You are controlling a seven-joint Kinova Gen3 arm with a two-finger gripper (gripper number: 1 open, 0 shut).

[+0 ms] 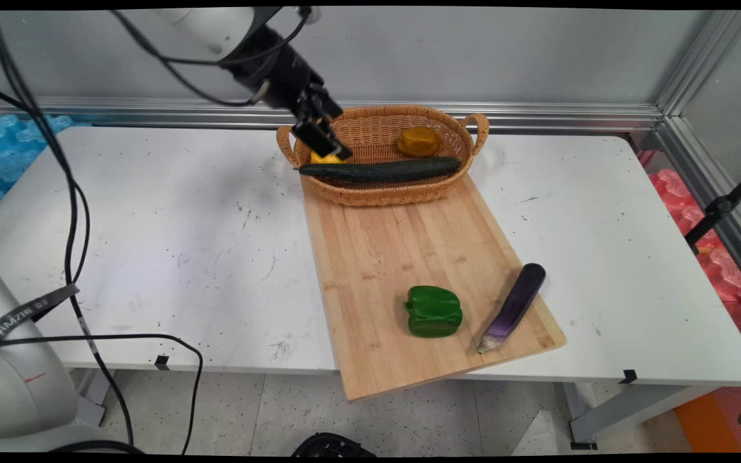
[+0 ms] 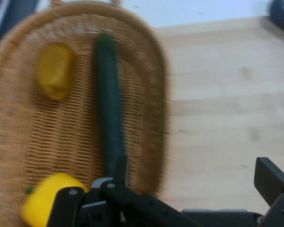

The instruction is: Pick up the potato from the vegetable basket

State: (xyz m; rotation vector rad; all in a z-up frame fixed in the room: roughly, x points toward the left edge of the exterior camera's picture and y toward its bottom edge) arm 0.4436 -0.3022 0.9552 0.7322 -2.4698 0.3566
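My gripper (image 1: 327, 143) hangs over the left end of a wicker basket (image 1: 383, 195), open, with nothing between its fingers. In the hand view the gripper (image 2: 195, 172) straddles the basket's rim (image 2: 159, 85) and the wooden board (image 2: 227, 118). Inside the basket a long dark green cucumber (image 1: 380, 170) (image 2: 110, 113) lies lengthwise. A yellow pepper (image 1: 321, 157) (image 2: 45, 198) sits just under the gripper's left finger. A brownish-yellow round item (image 1: 418, 141) (image 2: 56, 71) rests at the basket's far end.
The basket stands on the far end of a wooden cutting board (image 1: 409, 257). A green bell pepper (image 1: 433, 312) and a purple eggplant (image 1: 513, 306) lie near the board's front edge. Black cables (image 1: 74, 212) hang at the left over the white table (image 1: 152, 244).
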